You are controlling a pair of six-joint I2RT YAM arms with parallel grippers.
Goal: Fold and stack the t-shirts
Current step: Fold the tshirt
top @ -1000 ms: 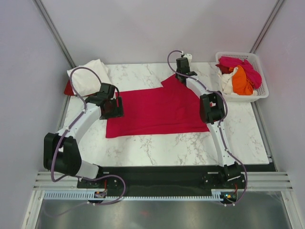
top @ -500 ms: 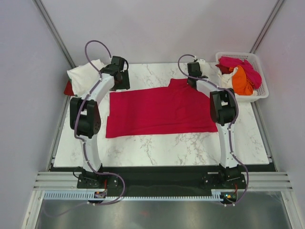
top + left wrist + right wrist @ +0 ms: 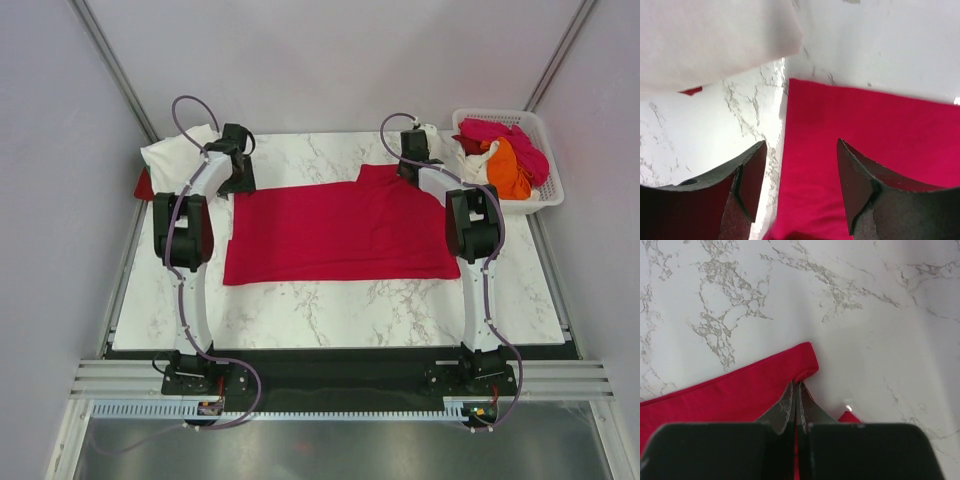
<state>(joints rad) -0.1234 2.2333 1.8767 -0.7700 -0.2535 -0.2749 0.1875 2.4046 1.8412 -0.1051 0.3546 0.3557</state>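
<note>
A crimson-red t-shirt (image 3: 340, 230) lies spread flat across the marble table (image 3: 330, 305). My left gripper (image 3: 238, 180) hovers at its far left corner, open. In the left wrist view its jaws (image 3: 801, 145) straddle the red t-shirt's (image 3: 865, 135) left edge without pinching it. My right gripper (image 3: 405, 170) is at the far right corner, shut on the hem of the red t-shirt (image 3: 740, 390), with the cloth bunched at the fingertips (image 3: 799, 385). A folded cream-white t-shirt (image 3: 185, 160) (image 3: 715, 35) lies at the far left on a bit of red cloth (image 3: 145, 186).
A white lattice basket (image 3: 547, 190) at the far right holds pink (image 3: 500, 130), orange (image 3: 510, 172) and white shirts. Grey walls stand close behind and to both sides. The marble near the front edge is bare.
The left arm swung from the shirt's near left side up to its far left corner, jaws narrowing a little. The right gripper drew its corner to the right, and the shirt now lies flatter.
</note>
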